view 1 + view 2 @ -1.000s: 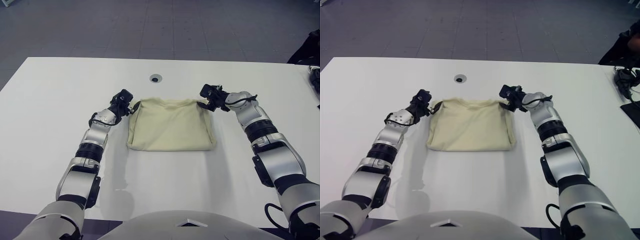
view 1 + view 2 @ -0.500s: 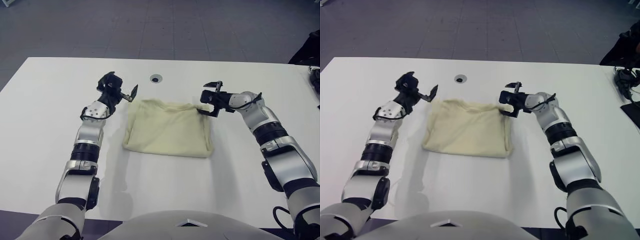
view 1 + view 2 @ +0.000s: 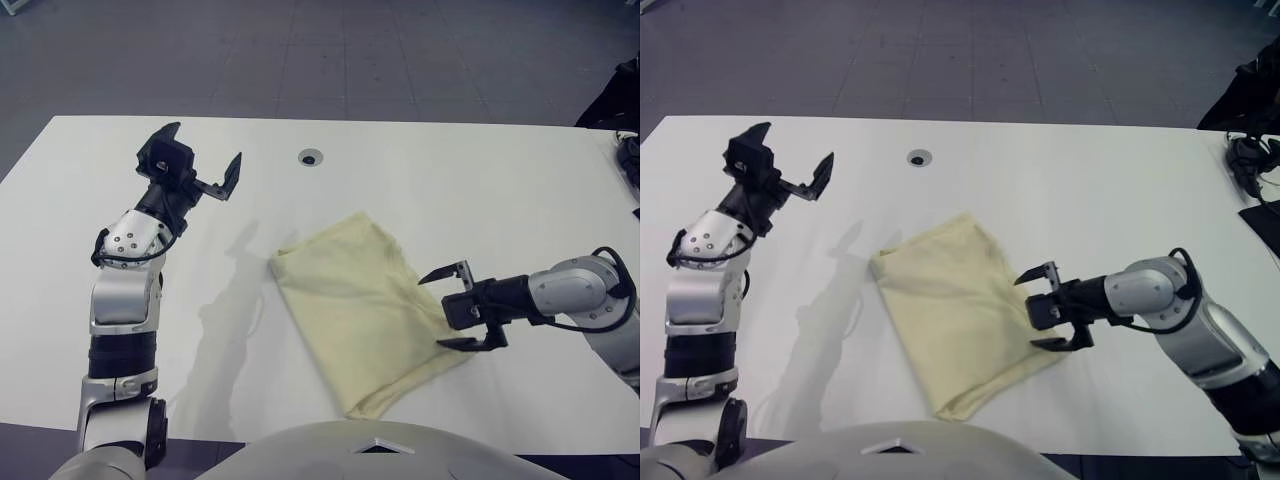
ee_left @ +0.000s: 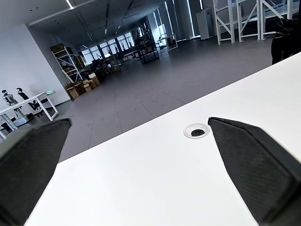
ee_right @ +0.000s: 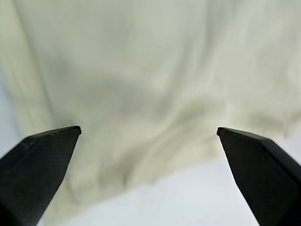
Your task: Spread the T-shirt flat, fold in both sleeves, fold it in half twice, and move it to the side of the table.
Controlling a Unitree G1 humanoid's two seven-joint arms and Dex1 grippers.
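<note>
The pale yellow folded T-shirt (image 3: 360, 310) lies slanted on the white table (image 3: 500, 190), one corner close to the front edge. My right gripper (image 3: 455, 312) is low at the shirt's right edge, open, with one finger over the cloth and nothing held. In the right wrist view its fingers (image 5: 37, 155) stand wide apart over the shirt (image 5: 141, 70). My left gripper (image 3: 200, 172) is raised high at the table's left, open and empty, well away from the shirt. The left wrist view shows its gripper (image 4: 138, 121) spread over bare table.
A round cable hole (image 3: 311, 157) sits in the table at the back middle, also in the left wrist view as a cable hole (image 4: 197, 131). Dark cables and gear (image 3: 1248, 158) lie at the far right edge. Bare table surrounds the shirt on the left and back.
The shirt was square at the middle; it now lies turned and nearer the front right. My left gripper rose away to the left. My right gripper drew back toward the front.
</note>
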